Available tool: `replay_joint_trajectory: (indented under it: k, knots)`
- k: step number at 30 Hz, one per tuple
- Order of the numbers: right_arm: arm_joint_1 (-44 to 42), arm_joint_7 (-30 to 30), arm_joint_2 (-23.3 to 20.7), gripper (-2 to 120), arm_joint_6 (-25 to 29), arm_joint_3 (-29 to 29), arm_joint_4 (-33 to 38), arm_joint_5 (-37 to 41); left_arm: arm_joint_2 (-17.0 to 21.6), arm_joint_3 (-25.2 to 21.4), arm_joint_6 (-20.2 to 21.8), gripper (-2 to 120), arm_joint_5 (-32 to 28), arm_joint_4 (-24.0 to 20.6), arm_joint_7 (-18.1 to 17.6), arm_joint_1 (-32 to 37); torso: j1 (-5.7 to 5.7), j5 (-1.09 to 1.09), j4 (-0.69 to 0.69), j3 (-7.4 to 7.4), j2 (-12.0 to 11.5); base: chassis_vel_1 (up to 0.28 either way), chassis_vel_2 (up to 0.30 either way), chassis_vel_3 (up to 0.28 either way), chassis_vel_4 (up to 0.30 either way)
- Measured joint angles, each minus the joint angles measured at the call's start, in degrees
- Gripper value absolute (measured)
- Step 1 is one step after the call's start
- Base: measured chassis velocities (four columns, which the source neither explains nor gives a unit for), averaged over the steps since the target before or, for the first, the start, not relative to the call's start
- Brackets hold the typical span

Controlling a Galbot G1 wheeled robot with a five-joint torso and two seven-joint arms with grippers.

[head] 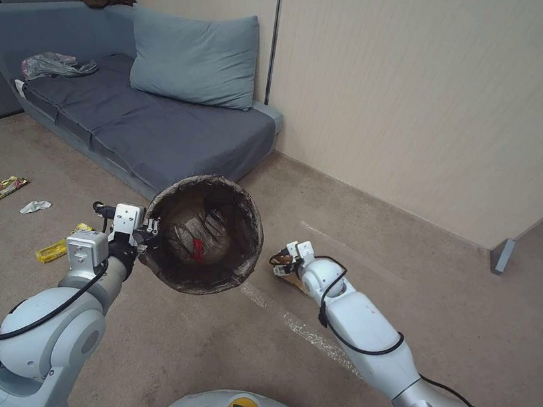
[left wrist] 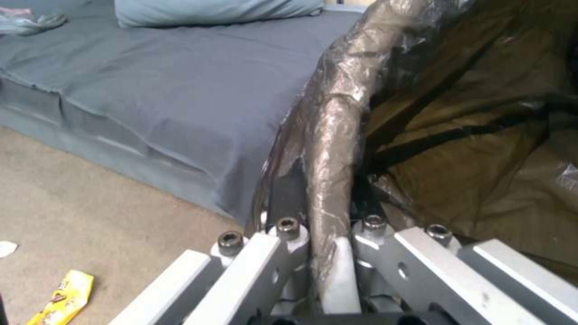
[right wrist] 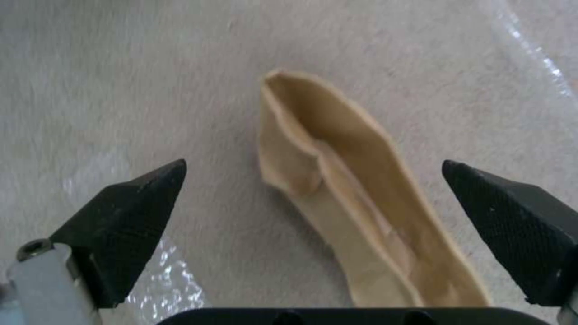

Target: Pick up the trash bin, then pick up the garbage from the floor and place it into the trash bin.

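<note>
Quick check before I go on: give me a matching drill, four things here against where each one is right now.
Things:
1. bin
2. tan scrap
3. yellow wrapper
4. pillow

Places:
A. on the sofa
B. on the floor between the right gripper's open jaws
C. rim clamped in the left gripper
D. on the floor beside the sofa

Pairs: 1-C, 2-B, 3-D, 4-A

Left gripper (head: 146,234) is raised with jaws clamped; right gripper (right wrist: 313,198) hangs low, jaws spread wide.

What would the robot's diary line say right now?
left gripper: shut on trash bin rim, bin held up | right gripper: open, over tan wrapper on floor
</note>
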Motion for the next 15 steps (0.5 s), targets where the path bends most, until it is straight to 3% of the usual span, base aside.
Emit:
replay_joint_trajectory:
  k: [10, 15]
  knots:
    - [-0.93, -0.63, 1.01, 100, 0.06, -1.49, -1.45, -2.42, 0.12, 0.28, 0.0, 0, 0.06, 0.48, 0.41, -0.31, 0.0, -0.01, -0.01, 0.0, 0.0, 0.0, 0.0, 0.0, 0.0]
    - [-1.06, -1.33, 2.38, 100, 0.12, -1.11, -5.66, -5.87, 0.27, 0.34, 0.0, 0, 0.05, 0.66, 0.65, -0.53, 0.0, 0.01, 0.0, 0.0, 0.0, 0.0, 0.0, 0.0, 0.0]
